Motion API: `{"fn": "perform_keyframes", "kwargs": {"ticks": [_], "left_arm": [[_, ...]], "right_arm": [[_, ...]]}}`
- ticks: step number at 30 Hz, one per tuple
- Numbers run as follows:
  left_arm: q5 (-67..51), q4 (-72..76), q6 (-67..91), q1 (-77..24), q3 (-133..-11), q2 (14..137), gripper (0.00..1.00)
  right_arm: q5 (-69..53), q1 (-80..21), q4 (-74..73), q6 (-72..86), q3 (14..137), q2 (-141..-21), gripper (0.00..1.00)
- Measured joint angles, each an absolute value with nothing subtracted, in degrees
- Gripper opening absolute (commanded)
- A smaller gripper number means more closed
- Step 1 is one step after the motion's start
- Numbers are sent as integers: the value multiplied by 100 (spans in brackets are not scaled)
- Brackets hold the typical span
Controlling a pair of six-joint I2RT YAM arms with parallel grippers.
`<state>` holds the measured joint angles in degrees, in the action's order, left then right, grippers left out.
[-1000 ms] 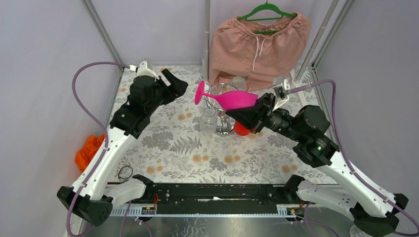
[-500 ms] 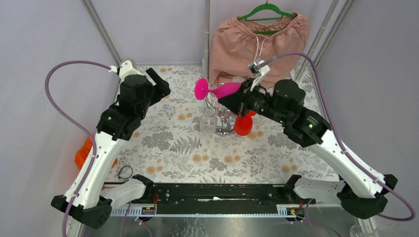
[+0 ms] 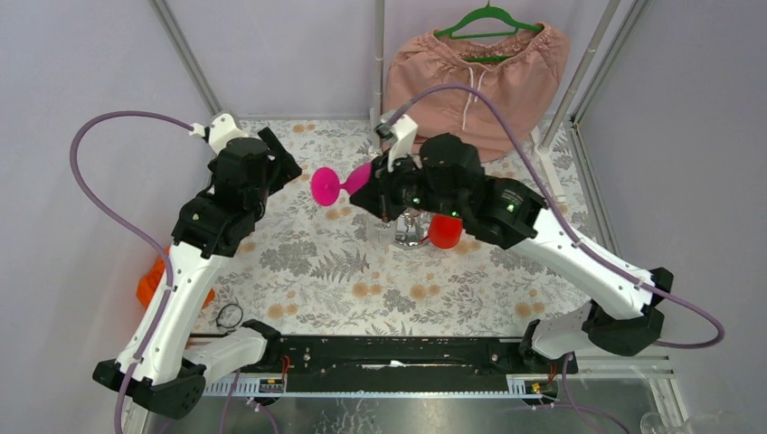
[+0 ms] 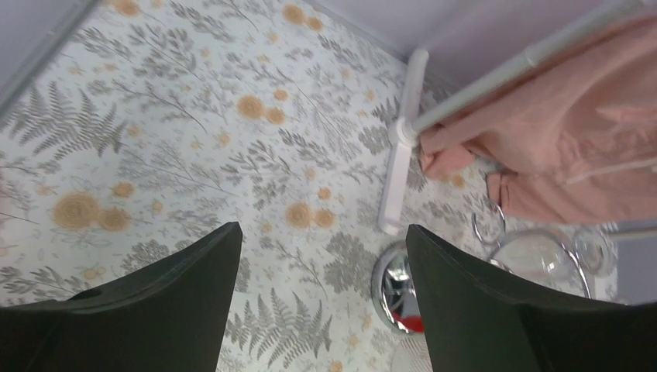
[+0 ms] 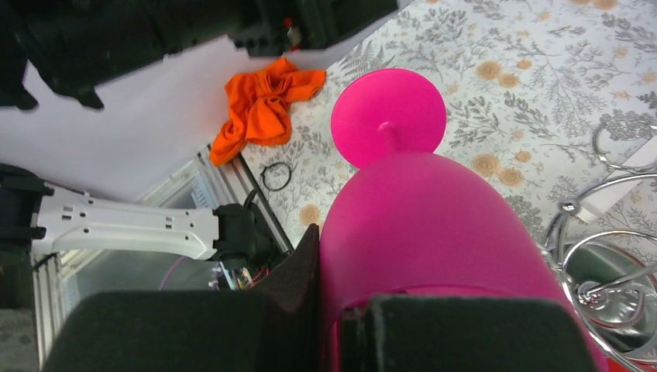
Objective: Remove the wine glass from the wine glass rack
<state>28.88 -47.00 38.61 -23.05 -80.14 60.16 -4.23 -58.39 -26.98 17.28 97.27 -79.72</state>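
Observation:
A bright pink wine glass (image 3: 336, 183) lies sideways in the air, its round foot pointing left. My right gripper (image 3: 376, 192) is shut on the bowl's rim. In the right wrist view the pink bowl (image 5: 434, 225) fills the space at my right gripper (image 5: 364, 310). The glass hangs left of the chrome wine glass rack (image 3: 411, 233), which my right arm partly hides. Its wire ring (image 5: 608, 232) shows at the right edge. My left gripper (image 3: 280, 155) is open and empty, just left of the glass's foot. In its own view, my left gripper (image 4: 321, 227) looks down on the rack's base (image 4: 391, 283).
A red glass (image 3: 443, 231) and a clear glass (image 3: 381, 231) hang from the rack. A pink garment (image 3: 475, 81) hangs on a green hanger behind it, beside a grey frame pole (image 3: 378, 63). An orange cloth (image 3: 154, 280) and a small black ring (image 3: 229, 315) lie at the near left.
My right arm has swung left, carrying the pink glass from above the rack out over the table. My left arm drew back slightly to the left, still open.

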Motion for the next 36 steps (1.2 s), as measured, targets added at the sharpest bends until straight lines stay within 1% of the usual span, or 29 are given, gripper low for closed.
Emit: {"fn": "perform_keyframes", "kwargs": {"ticks": [4, 9, 14, 21, 27, 36], "left_arm": [[2993, -4897, 3791, -1922, -8407, 6180, 86], [2869, -4893, 3658, -1393, -8722, 6359, 86], [2530, -4877, 3564, -1149, -8718, 6569, 86], [2180, -4847, 3498, -1114, -8374, 6547, 86], [1879, -4821, 3474, -1114, -8119, 6346, 86], [1452, -4681, 3391, -1114, -7865, 6082, 86]], "right_arm": [[-49, -6414, -2932, 1557, 10051, -8335, 0], [294, -6932, -3210, 1474, 10053, -8549, 0], [731, -7391, -3516, 1455, 10053, -8694, 0], [1229, -8014, -4053, 1594, 10016, -8958, 0], [1411, -8250, -4353, 1868, 9522, -9008, 0], [1452, -8276, -4495, 2281, 8390, -8962, 0]]}}
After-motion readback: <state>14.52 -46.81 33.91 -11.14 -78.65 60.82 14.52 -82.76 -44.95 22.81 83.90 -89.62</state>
